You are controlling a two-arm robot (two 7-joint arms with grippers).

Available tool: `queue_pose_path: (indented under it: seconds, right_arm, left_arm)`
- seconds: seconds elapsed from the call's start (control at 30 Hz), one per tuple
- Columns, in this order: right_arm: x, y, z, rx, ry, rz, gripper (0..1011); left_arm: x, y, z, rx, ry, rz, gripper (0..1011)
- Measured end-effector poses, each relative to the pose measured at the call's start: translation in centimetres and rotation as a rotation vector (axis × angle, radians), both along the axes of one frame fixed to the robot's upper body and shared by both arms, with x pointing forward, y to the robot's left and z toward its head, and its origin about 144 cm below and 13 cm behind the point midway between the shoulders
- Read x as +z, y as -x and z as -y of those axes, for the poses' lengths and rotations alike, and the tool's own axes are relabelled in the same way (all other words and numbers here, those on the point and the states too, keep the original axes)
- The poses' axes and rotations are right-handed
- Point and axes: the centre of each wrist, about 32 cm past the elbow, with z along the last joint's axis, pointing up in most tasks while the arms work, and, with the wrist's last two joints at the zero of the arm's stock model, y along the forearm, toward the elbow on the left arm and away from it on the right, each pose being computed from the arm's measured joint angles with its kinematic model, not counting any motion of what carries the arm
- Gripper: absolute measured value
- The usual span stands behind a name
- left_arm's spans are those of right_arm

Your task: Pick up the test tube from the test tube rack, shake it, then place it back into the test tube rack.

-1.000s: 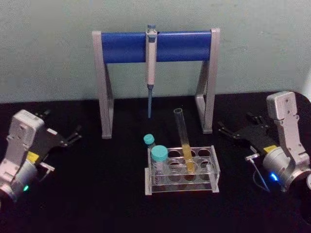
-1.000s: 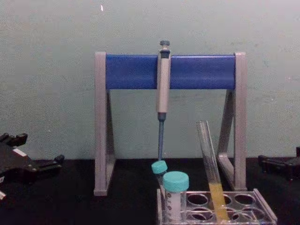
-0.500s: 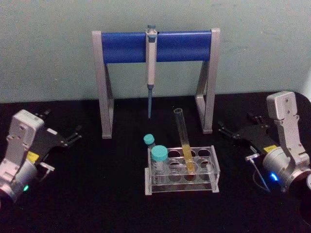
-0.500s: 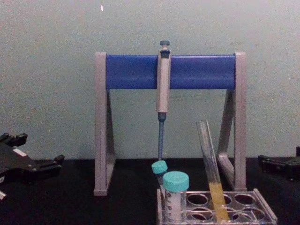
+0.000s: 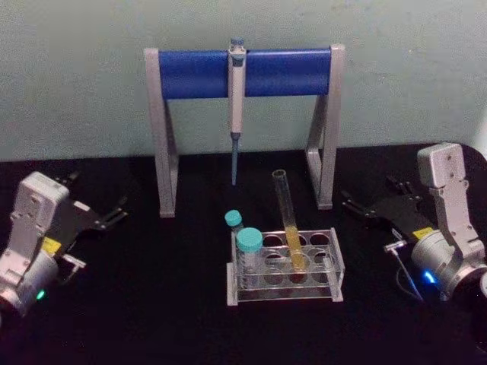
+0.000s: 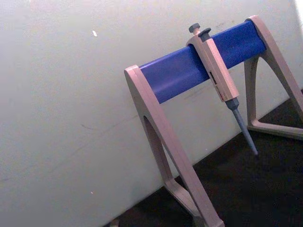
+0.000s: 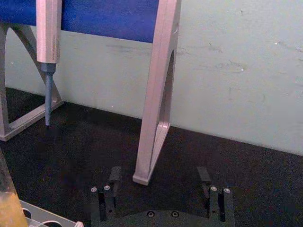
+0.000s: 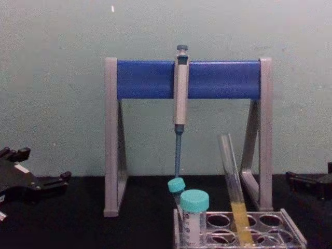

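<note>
The tube (image 5: 288, 220) stands in the rack (image 5: 285, 266) at table centre, tilted, its open mouth leaning toward the back-left, yellow liquid in the lower part. Two capped tubes (image 5: 249, 247) sit at the rack's left end. Behind is the stand (image 5: 243, 72) w/ a pipette (image 5: 237, 91) hanging from its bar.

Handling, as I judge it: thin glass, light, stiff, smooth — so slippery and breakable. No cap, so hard shaking could spill. Best hold is the bare upper part, above the liquid and well clear of the rack top, w/ moderate squeeze. Lift along the tilt, not straight up, or it may bind in the hole.

Right gripper (image 5: 365, 205) sits well right of the rack, fingers spread apart w/ nothing between them, as the right wrist view shows (image 7: 161, 177). Left gripper (image 5: 106, 213) rests far left, near the table edge; its fingers look parted and empty, approx.

Hard to make out: the tube's round bottom — lost behind the rack's clear walls and glare. Which hole it sits in is only roughly readable, middle-ish. In the chest view the rack (image 8: 259, 228) is cut off at the bottom edge.
</note>
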Motion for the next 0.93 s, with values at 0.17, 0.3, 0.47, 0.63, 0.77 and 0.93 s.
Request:
queue_pose_path:
  seconds: [0.17,0.3,0.47,0.63,0.77,0.93]
  right_arm:
    - [0.00,0.00,0.00,0.000,0.000,0.000,1000]
    - [0.00,0.00,0.00,0.000,0.000,0.000,1000]
    - [0.00,0.00,0.00,0.000,0.000,0.000,1000]
    - [0.00,0.00,0.00,0.000,0.000,0.000,1000]
    - [0.00,0.00,0.00,0.000,0.000,0.000,1000]
    - [-0.01,0.00,0.00,0.000,0.000,0.000,1000]
  left_arm:
    - [0.00,0.00,0.00,0.000,0.000,0.000,1001]
    - [0.00,0.00,0.00,0.000,0.000,0.000,1001]
    - [0.00,0.00,0.00,0.000,0.000,0.000,1001]
    - [0.00,0.00,0.00,0.000,0.000,0.000,1001]
    - [0.00,0.00,0.00,0.000,0.000,0.000,1001]
    - [0.00,0.00,0.00,0.000,0.000,0.000,1001]
